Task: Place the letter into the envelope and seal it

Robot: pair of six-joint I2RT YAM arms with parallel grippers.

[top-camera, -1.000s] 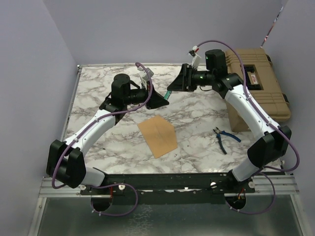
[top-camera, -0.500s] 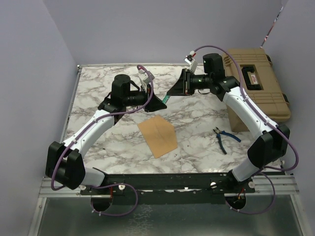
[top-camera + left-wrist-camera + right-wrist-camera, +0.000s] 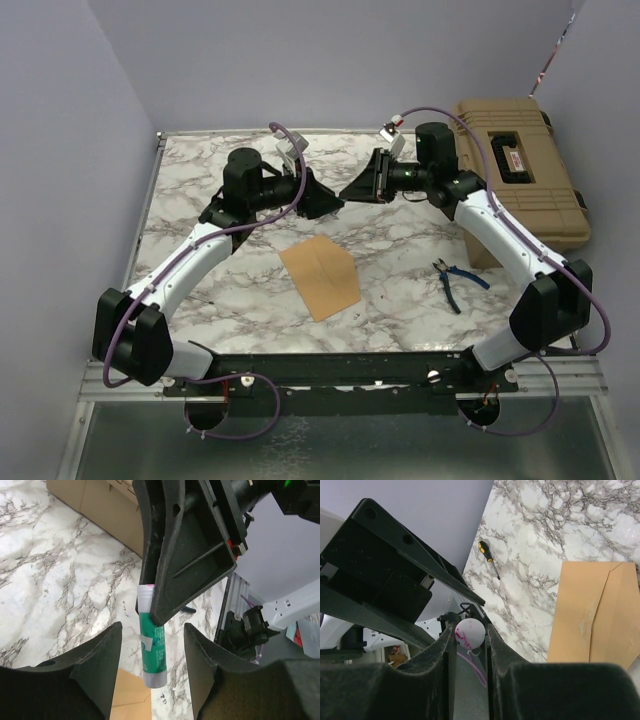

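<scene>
The orange-brown envelope (image 3: 320, 276) lies flat on the marble table, in front of both grippers. It also shows in the right wrist view (image 3: 592, 612) and the left wrist view (image 3: 130, 695). The letter is not in view. My right gripper (image 3: 352, 189) is shut on a green glue stick (image 3: 152, 652), held in the air above the table. The stick's white round end (image 3: 469, 633) sits between the right gripper's (image 3: 469, 630) fingers. My left gripper (image 3: 333, 200) meets it tip to tip. In its own view the left gripper (image 3: 152, 630) is open, its fingers either side of the stick's grey cap and apart from it.
A tan tool case (image 3: 520, 170) stands at the right edge of the table. Blue-handled pliers (image 3: 455, 280) lie to the right of the envelope. A yellow-handled screwdriver (image 3: 489, 557) lies on the marble to the envelope's left.
The two grippers have closed the gap between them. The right gripper took the glue stick from the left gripper, whose open fingers now flank the stick's free end. The envelope has not moved.
</scene>
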